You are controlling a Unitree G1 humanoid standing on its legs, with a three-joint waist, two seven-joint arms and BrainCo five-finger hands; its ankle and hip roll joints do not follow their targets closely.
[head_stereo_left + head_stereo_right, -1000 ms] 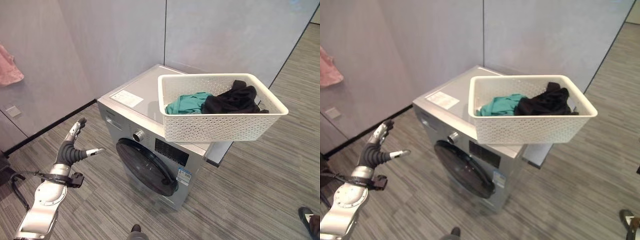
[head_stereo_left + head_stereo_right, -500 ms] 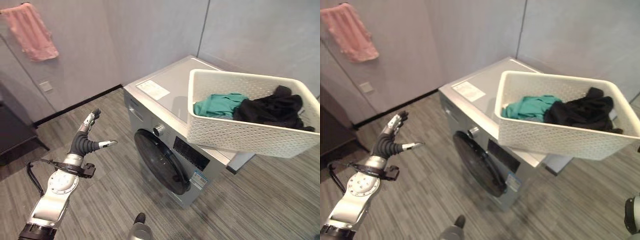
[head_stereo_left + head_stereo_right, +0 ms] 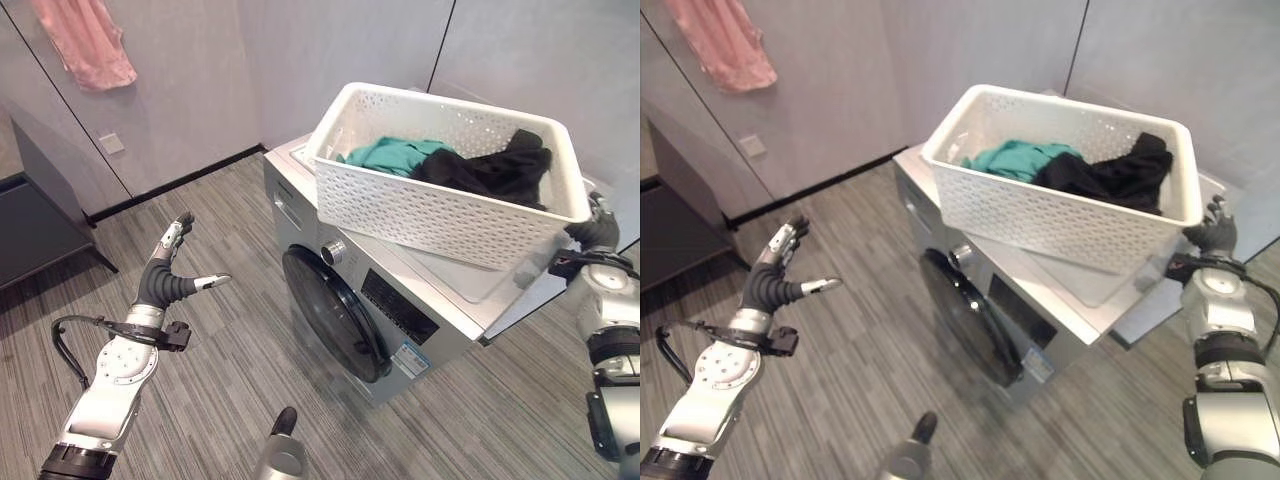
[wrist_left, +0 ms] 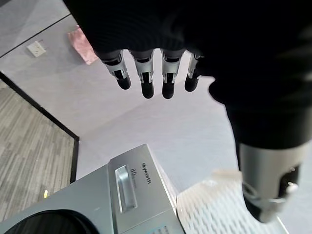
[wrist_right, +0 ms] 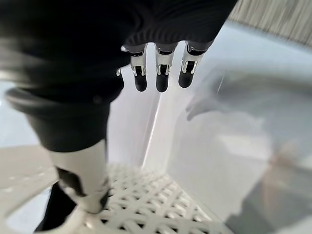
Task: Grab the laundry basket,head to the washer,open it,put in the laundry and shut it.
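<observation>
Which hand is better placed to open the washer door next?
The left hand, probably. It hangs open and free, level with the closed round door. The right hand is by the far end of the laundry basket on the washer.

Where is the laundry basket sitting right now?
The white laundry basket sits tilted on top of the washer, above its round door, holding green and black clothes. The right hand is by the basket's right end.

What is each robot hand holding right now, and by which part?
Nothing: left robot hand hangs open; right robot hand is open beside the laundry basket.
</observation>
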